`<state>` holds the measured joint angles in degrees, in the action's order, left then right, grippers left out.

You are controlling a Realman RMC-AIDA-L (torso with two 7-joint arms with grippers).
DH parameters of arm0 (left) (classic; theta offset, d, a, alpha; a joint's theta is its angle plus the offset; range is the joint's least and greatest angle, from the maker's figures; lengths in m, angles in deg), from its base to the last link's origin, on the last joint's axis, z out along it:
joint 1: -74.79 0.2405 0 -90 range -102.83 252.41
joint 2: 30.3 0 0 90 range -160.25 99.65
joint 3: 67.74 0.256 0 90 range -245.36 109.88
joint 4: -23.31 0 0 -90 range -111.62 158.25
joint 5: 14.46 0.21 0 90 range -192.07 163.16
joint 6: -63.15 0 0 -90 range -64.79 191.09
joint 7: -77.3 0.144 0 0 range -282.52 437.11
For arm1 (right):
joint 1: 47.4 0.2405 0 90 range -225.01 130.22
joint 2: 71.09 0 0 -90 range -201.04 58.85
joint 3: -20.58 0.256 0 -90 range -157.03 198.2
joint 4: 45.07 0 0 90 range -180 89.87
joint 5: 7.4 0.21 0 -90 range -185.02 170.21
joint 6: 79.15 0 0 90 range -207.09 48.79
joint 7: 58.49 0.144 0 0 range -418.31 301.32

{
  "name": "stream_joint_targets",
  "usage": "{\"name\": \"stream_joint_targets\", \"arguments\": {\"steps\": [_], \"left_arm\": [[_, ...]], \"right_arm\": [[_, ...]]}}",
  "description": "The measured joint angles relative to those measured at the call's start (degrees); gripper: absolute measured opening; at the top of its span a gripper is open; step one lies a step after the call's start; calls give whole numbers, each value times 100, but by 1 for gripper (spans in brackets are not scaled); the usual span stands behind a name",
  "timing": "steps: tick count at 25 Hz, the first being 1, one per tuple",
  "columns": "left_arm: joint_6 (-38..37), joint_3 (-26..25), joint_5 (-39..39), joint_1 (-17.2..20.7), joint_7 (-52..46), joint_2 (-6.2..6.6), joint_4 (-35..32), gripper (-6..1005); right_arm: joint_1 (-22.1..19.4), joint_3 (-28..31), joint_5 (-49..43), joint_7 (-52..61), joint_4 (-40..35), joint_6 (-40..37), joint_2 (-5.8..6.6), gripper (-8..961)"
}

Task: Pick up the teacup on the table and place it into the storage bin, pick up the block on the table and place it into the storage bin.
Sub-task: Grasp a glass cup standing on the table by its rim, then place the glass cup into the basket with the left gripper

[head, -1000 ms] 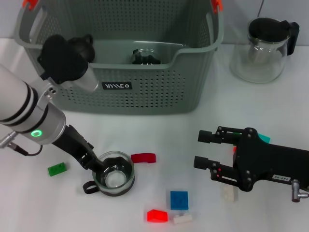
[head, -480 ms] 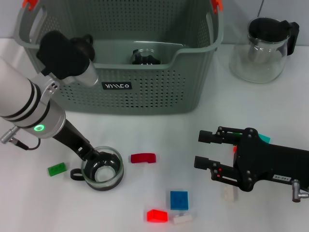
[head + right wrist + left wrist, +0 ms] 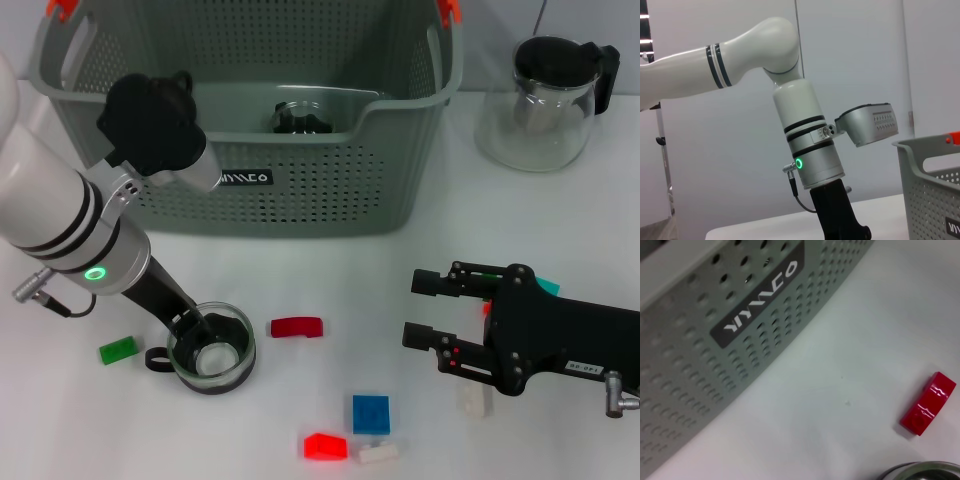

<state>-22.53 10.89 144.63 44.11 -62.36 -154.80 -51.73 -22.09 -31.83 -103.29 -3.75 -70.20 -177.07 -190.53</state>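
The teacup [image 3: 211, 348] has the left gripper's part-open fingers at its rim, not yet gripping it, near the worktop's [image 3: 420, 230] front-left corner. A red block [image 3: 297, 327] lies just beside it. The storage bin [image 3: 300, 190] stands behind. The right gripper [image 3: 425, 310] is held open, idle, front right.

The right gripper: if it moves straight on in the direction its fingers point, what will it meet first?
The right gripper points across the table toward the robot's left. The left arm lies first in that line, which passes well above the red curved block and the teacup.
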Motion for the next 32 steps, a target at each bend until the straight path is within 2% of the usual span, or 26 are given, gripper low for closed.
{"name": "stream_joint_targets", "arguments": {"steps": [12, 15, 19, 21, 22, 25, 26, 27, 28, 29, 30, 32], "left_arm": [[139, -188, 10, -125, -96, 29, 291, 425], [102, -262, 22, -148, -118, 37, 310, 251], [36, -352, 4, -153, -115, 39, 289, 110], [-89, -562, -74, -164, -30, 40, 265, 40], [-198, -736, -153, -181, 63, 40, 257, 39], [-685, -1711, -572, -297, 594, 84, 311, 35], [-986, -2329, -859, -391, 929, 158, 466, 34], [-1095, -2566, -985, -429, 1043, 205, 566, 36], [-1346, -3042, -1271, -500, 1314, 308, 794, 38], [-1558, -3400, -1534, -557, 1535, 428, 1030, 40], [-1934, -4051, -2028, -645, 1923, 707, 1605, 42], [-2115, -4394, -2295, -682, 2107, 870, 1958, 45]], "right_arm": [[-22, 31, 0, 16, 0, 1, 6, 563], [-29, 37, 0, 18, 0, -3, 8, 564], [-33, 39, 0, 19, 0, -6, 9, 564], [-34, 39, 0, 19, 0, -8, 9, 564], [-35, 39, 0, 19, 0, -9, 9, 564], [-35, 38, 0, 19, 0, -10, 9, 564], [-36, 38, 0, 19, 0, -10, 9, 564], [-35, 38, 0, 19, 0, -9, 9, 564], [-36, 39, 0, 19, 0, -9, 9, 564], [-36, 39, 0, 19, 0, -10, 9, 564], [-35, 38, 0, 19, 0, -10, 8, 564], [-36, 36, 0, 19, 0, -9, 8, 564]]}}
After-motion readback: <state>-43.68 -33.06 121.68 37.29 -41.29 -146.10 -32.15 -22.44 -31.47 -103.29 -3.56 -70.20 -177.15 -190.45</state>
